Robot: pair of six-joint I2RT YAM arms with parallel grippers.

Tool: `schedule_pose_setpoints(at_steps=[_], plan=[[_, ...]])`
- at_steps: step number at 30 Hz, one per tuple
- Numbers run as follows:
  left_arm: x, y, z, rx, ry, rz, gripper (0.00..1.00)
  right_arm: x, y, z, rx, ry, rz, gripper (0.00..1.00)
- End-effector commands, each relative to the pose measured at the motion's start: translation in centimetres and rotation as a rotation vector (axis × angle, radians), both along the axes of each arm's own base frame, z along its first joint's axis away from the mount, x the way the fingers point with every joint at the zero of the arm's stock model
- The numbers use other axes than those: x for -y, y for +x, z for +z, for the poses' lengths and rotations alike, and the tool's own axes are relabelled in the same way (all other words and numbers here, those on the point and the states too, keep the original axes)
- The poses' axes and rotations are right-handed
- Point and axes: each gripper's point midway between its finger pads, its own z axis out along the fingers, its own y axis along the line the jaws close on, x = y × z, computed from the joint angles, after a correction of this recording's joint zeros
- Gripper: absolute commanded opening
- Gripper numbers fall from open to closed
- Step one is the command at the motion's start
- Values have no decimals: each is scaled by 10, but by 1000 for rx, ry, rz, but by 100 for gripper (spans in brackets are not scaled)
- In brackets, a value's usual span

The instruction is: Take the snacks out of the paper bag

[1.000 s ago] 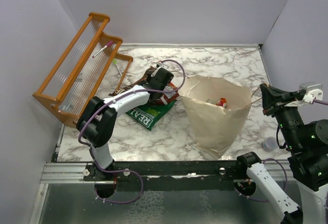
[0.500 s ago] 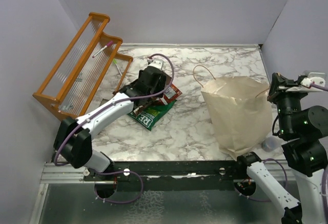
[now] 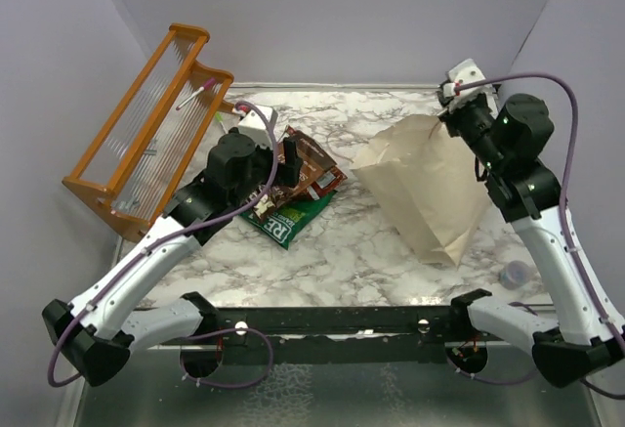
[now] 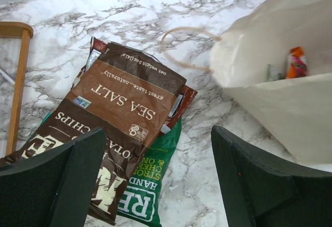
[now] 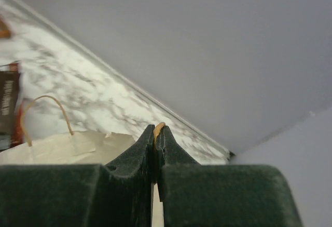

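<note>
The beige paper bag (image 3: 425,188) hangs tilted at the right, its mouth turned left. My right gripper (image 3: 453,112) is shut on its brown cord handle (image 5: 158,129) at the back right. A small red-orange snack (image 4: 295,63) shows inside the bag's mouth (image 4: 290,107). On the marble, left of the bag, lie two brown chip packets (image 4: 129,94) (image 4: 67,149) on top of a green bag (image 4: 150,190). In the top view these are the brown packets (image 3: 311,165) and the green one (image 3: 290,217). My left gripper (image 4: 158,133) hovers open above them, holding nothing.
An orange wooden rack (image 3: 146,134) leans at the back left with a pink-tipped stick (image 3: 195,93) on it. A small clear cup (image 3: 513,273) stands near the front right edge. Grey walls close in the table on three sides.
My left gripper has opened, letting go of a brown packet, and risen. The right gripper has carried the bag by its handle to the back left, tipping it over.
</note>
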Motion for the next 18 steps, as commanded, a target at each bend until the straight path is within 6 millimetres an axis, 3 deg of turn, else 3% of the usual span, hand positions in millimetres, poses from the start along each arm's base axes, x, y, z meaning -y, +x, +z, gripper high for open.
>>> schedule_pose_setpoints(at_steps=[1, 4, 6, 8, 14, 18], plan=[[-9, -28, 17, 16, -76, -37, 86, -107, -52, 19, 10, -87, 683, 2], [-17, -42, 29, 50, -133, -40, 88, -144, -115, -6, -114, 55, 1062, 2], [-20, -51, 35, 66, -167, -54, 89, -147, -161, -18, -160, 110, 1234, 2], [-21, -58, 37, 71, -194, -67, 89, -142, -181, -25, -202, 199, 1238, 3], [9, -78, 48, 100, -320, -255, 89, -116, -178, -50, -284, 323, 944, 3], [36, -97, 37, 62, -447, -413, 89, -112, -187, -54, -263, 336, 946, 3]])
